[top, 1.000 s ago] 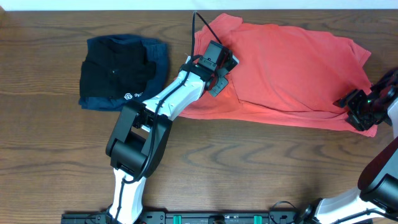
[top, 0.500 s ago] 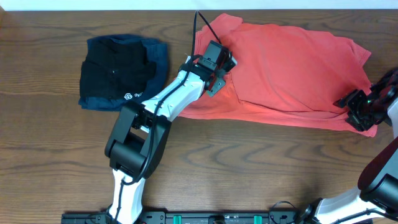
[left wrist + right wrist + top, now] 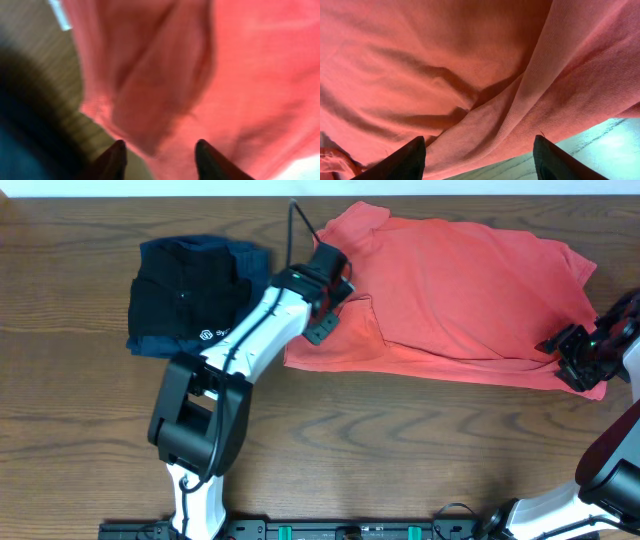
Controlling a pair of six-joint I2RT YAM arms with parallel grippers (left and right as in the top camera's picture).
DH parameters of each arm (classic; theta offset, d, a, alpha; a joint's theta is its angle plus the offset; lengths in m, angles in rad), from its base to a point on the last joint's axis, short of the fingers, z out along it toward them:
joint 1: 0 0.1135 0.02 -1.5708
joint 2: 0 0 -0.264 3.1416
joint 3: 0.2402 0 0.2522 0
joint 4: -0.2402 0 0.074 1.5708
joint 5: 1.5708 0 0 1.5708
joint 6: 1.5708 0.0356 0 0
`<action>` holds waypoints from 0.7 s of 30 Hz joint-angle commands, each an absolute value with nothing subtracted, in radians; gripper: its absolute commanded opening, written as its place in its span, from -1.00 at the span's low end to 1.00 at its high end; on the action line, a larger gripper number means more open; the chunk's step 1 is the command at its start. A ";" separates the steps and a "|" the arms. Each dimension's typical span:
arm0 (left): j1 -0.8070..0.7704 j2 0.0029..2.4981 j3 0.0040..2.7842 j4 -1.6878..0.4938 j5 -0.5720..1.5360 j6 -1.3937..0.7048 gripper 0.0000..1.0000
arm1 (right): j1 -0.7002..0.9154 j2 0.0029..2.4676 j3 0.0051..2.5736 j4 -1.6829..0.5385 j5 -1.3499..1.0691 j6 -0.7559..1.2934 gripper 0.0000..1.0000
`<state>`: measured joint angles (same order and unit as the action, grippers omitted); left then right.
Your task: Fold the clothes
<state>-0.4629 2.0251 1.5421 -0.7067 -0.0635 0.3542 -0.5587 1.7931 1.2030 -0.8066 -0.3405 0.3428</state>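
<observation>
Nearest us, the right gripper [image 3: 477,161] sits at the hem corner of the T-shirt [image 3: 470,290], jaws wide, nothing pinched. The left gripper [image 3: 161,156] is parted and empty over a rumpled edge. The shirt lies spread across the far table [image 3: 400,450]. We judge it light and limp, so pinch hem corners through both layers.

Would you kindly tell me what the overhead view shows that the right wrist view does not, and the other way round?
Only overhead: the whole T-shirt spread on the table, the folded dark garments to its left, and the left arm at the shirt's left edge. Only right wrist: a close look at the fabric's creases, with two fingers standing apart over it. Both: the T-shirt and the right gripper.
</observation>
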 commanded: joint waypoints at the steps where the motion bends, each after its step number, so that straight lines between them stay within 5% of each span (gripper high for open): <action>1: -0.410 2.024 1.510 -0.675 -0.067 0.347 -0.17 | -0.556 1.802 1.200 -0.807 -0.341 0.329 0.34; 5: -0.369 2.024 1.493 -0.649 0.045 0.346 -0.35 | -0.555 1.802 1.200 -0.807 -0.341 0.329 0.34; 14: -0.364 2.025 1.493 -0.632 0.113 0.346 -0.34 | -0.555 1.802 1.200 -0.807 -0.341 0.329 0.34; 17: -0.364 2.025 1.493 -0.615 0.117 0.346 -0.53 | -0.555 1.802 1.200 -0.807 -0.341 0.329 0.34; 21: -0.364 2.025 1.493 -0.657 0.122 0.344 -0.42 | -0.555 1.802 1.200 -0.808 -0.341 0.329 0.34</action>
